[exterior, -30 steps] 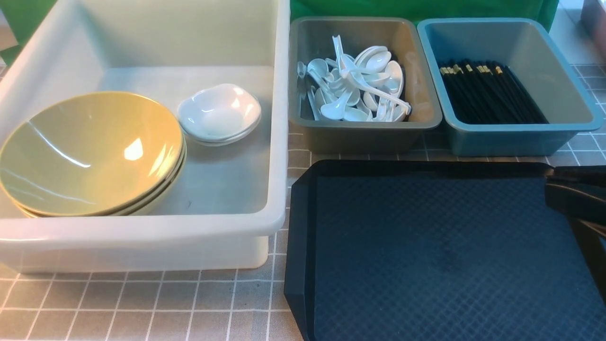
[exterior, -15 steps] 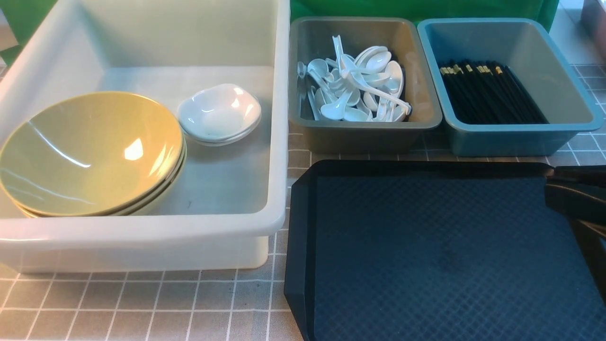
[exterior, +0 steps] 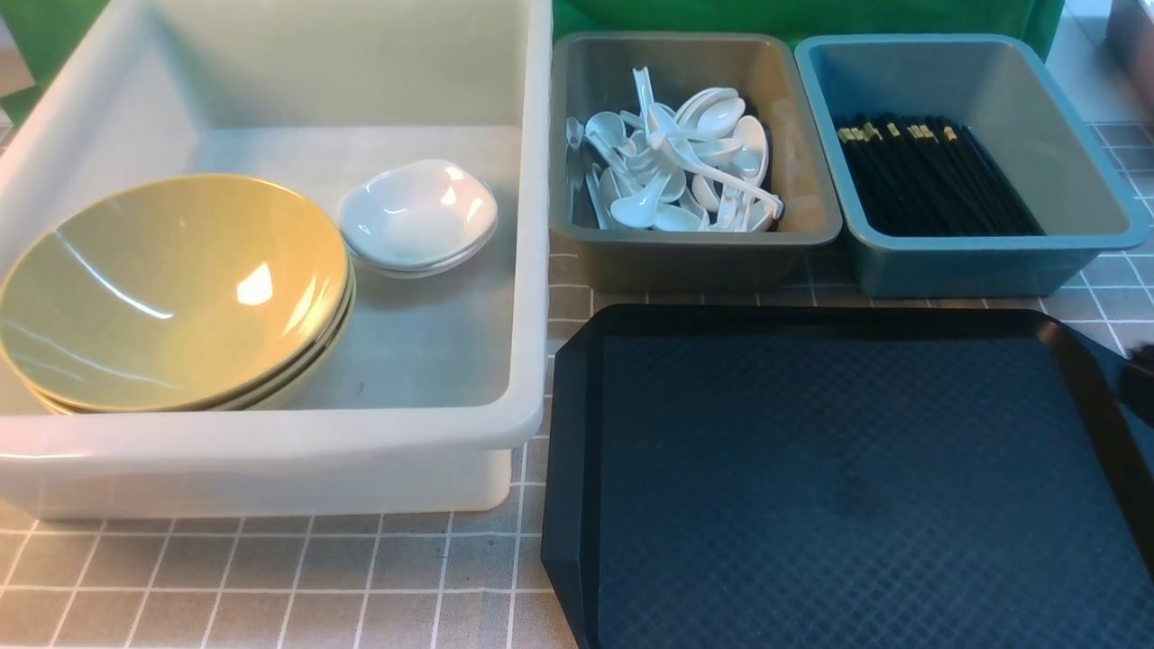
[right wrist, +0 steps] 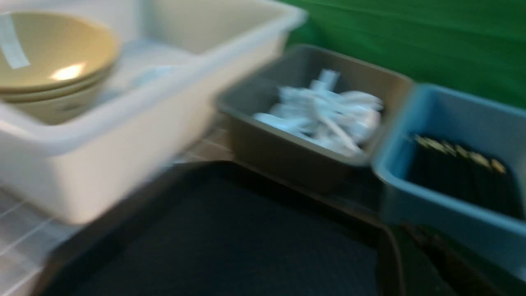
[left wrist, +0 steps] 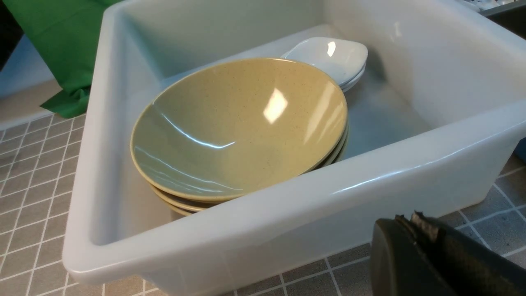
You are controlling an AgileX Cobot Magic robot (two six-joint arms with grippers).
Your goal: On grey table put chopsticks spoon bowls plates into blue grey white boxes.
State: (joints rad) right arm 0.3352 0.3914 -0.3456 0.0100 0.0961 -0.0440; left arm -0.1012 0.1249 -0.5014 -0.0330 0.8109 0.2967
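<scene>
on the tray: nothing left to sort

across the bins you have yellow-green bowls (exterior: 171, 288) and white plates (exterior: 417, 214) in the white box (exterior: 270, 442), spoons (exterior: 676, 162) in the grey box (exterior: 694, 257), chopsticks (exterior: 938, 176) in the blue box (exterior: 983, 266). black tray (exterior: 829, 487) bare, so sorted by type. left gripper (left wrist: 415, 224) looks closed, holding nothing; right gripper (exterior: 1138, 383) only a blur, jaws can't tell.

A grey gridded tablecloth (exterior: 270, 577) is being seen across the lower frame; green fabric (exterior: 811, 16) is hanging along the top.

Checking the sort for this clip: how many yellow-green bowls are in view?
3, by the rims that show: the bowls sit nested in one stack at the near left of the white box, beside the small white plates. More could be hidden underneath.
</scene>
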